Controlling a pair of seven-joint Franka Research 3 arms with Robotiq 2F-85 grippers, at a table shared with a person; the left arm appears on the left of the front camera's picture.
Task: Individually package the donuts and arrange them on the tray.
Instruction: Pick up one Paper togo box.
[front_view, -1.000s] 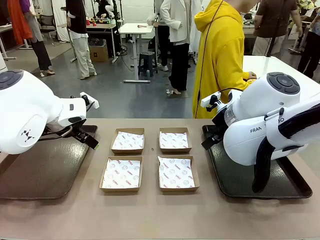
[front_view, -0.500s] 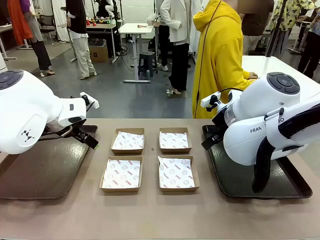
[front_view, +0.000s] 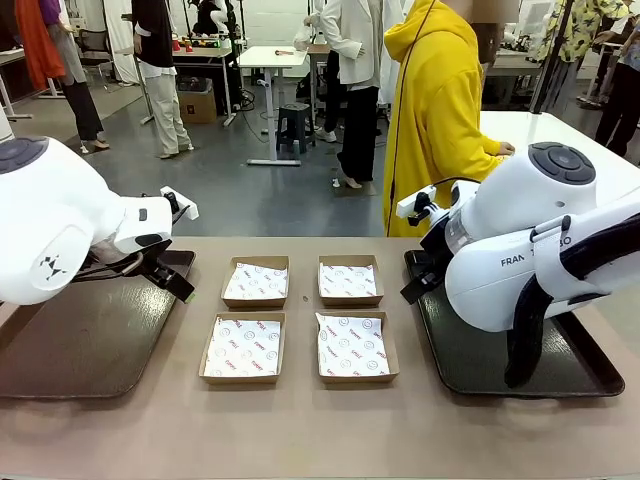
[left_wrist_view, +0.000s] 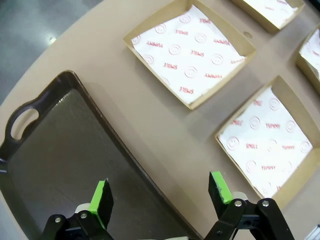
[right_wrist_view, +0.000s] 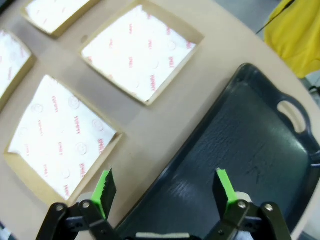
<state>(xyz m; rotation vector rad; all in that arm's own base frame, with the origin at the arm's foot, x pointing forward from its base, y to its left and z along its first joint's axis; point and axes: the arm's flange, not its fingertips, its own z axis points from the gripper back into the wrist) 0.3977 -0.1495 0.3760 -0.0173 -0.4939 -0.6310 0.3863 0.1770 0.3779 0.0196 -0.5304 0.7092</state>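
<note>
Left hand (left_wrist_view: 159, 192) and right hand (right_wrist_view: 166, 187), spread empty, over dark grainy trays (left_wrist_view: 60, 165) beside paper-lined cardboard boxes (left_wrist_view: 225, 79).

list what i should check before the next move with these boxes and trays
1. Left gripper open, nothing between its pads: ok.
2. Right gripper open, nothing held: ok.
3. Four paper-lined boxes empty, each with its liner in: ok.
4. Left tray bare: ok.
5. Right tray bare: ok.
6. Person clear of the boxes: ok, standing beyond the far edge.
</note>
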